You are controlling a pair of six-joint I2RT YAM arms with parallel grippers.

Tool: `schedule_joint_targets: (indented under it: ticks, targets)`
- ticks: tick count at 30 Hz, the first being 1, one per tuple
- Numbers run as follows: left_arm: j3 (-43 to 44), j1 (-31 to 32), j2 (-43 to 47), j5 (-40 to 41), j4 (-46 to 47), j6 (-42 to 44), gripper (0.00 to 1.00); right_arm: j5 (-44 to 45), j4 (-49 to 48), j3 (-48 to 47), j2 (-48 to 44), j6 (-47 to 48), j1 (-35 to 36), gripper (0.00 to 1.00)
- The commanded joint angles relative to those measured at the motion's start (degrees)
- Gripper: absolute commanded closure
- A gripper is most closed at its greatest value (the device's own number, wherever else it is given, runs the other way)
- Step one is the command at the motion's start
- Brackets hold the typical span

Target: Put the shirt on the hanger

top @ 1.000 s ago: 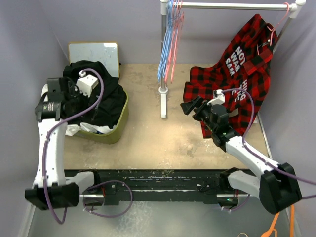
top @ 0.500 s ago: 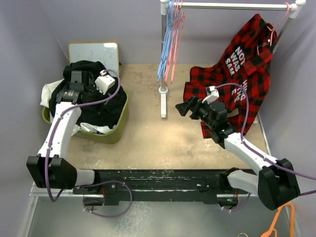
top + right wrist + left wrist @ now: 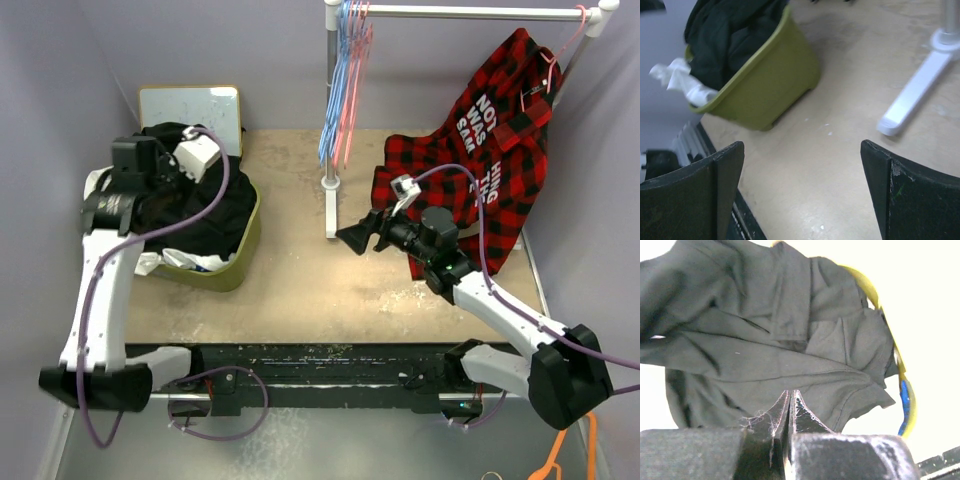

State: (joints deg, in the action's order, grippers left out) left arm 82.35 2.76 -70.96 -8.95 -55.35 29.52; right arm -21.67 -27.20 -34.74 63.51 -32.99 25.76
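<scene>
The black shirt (image 3: pixel 210 205) lies bunched in an olive basket (image 3: pixel 240 265) at the back left. In the left wrist view the shirt (image 3: pixel 765 350) fills most of the picture, and it shows in the right wrist view (image 3: pixel 725 35) too. My left gripper (image 3: pixel 165 175) hovers over the basket. Its jaws (image 3: pixel 790 395) are shut tip to tip, with no fabric visible between them. A pink hanger (image 3: pixel 355 85) hangs on the rail among light-blue ones. Over the table's middle, my right gripper (image 3: pixel 355 238) stands open and empty (image 3: pixel 802 185), pointing left toward the basket (image 3: pixel 775 85).
A red-and-black plaid shirt (image 3: pixel 470 170) hangs from the rail's right end on another pink hanger (image 3: pixel 570 40). The white rack foot (image 3: pixel 331 215) stands mid-table (image 3: pixel 910 107). A white garment (image 3: pixel 680 80) spills over the basket's rim. A whiteboard (image 3: pixel 190 105) leans behind it.
My left gripper went from open to shut while its wrist shifted above the basket. The right gripper moved left, away from the plaid shirt, and stayed open.
</scene>
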Motion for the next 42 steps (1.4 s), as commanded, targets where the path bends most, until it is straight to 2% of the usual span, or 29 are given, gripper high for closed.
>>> schedule_joint_targets:
  ticks: [1, 4, 5, 6, 7, 8, 9, 12, 19, 21, 23, 24, 27, 28, 33, 35, 38, 42]
  targets:
    - [5.9, 0.2, 8.1, -4.1, -4.1, -1.7, 1.00, -2.2, -0.1, -6.0, -0.1, 10.0, 6.8, 0.00]
    - [3.6, 0.2, 10.0, -6.5, -5.7, -0.1, 1.00, -0.7, 0.2, -8.2, 2.8, 10.8, 8.7, 0.00]
    - [1.8, 0.2, 10.1, -6.7, -6.2, 1.4, 0.88, -0.9, -0.8, -8.4, 3.8, 10.5, 8.9, 0.00]
    - [-0.3, 0.2, 9.7, -5.8, -5.9, 2.8, 0.53, -1.2, -1.8, -8.6, 4.7, 9.9, 9.1, 0.00]
    - [-2.8, 0.2, 9.0, -4.9, -4.9, 4.4, 0.22, -1.5, -3.1, -8.7, 5.4, 9.1, 9.4, 0.00]
    - [-5.1, 0.2, 8.2, -3.3, -3.3, 5.1, 0.02, -2.0, -4.7, -8.6, 5.9, 8.1, 9.5, 0.00]
    - [-6.4, 0.2, 6.8, -1.8, -2.1, 5.4, 0.00, -2.5, -6.5, -8.5, 6.1, 6.4, 9.4, 0.00]
    - [-6.5, 0.2, 2.2, -1.6, -1.9, 7.2, 0.01, -3.5, -8.6, -8.6, 5.4, 4.0, 9.4, 0.00]
    - [-11.2, 0.2, 0.0, 3.5, 4.5, 9.7, 0.01, -0.8, -6.0, -8.2, 2.4, 5.0, 9.4, 0.00]
    - [-12.9, 0.2, -0.4, 4.4, 5.5, 9.8, 0.08, -0.8, -5.2, -8.2, 1.9, 5.1, 9.4, 0.00]
    - [-14.2, 0.2, -0.8, 4.9, 5.7, 9.7, 0.22, -0.5, -4.7, -8.3, 1.3, 5.1, 9.5, 0.00]
    - [-14.5, 0.2, -0.9, 4.9, 5.6, 9.5, 0.37, -0.4, -4.4, -8.3, 1.1, 5.2, 9.4, 0.00]
    - [-14.2, 0.2, 0.1, 3.6, 4.2, 8.0, 0.90, 0.0, -3.7, -8.3, 0.8, 5.9, 9.5, 0.00]
    - [-13.0, 0.2, 0.8, 2.7, 3.6, 7.1, 1.00, 0.0, -3.5, -8.3, 0.9, 6.1, 9.4, 0.00]
    - [2.0, 0.2, 8.0, -5.4, -6.0, 1.7, 1.00, -1.6, -3.6, -8.8, 1.0, 6.8, 10.2, 0.00]
    - [6.9, 0.2, 11.4, -7.4, -7.1, 0.4, 0.99, -1.6, -3.5, -9.4, 0.5, 9.5, 11.9, 0.00]
    - [12.4, 0.2, 13.7, -7.8, -8.0, -0.9, 0.97, 4.0, -3.2, -10.7, 0.4, 16.2, 16.7, 0.00]
    - [19.3, 0.2, 12.4, -8.4, -10.9, -3.1, 0.96, 10.6, -6.1, -14.0, 3.0, 25.2, 22.6, 0.00]
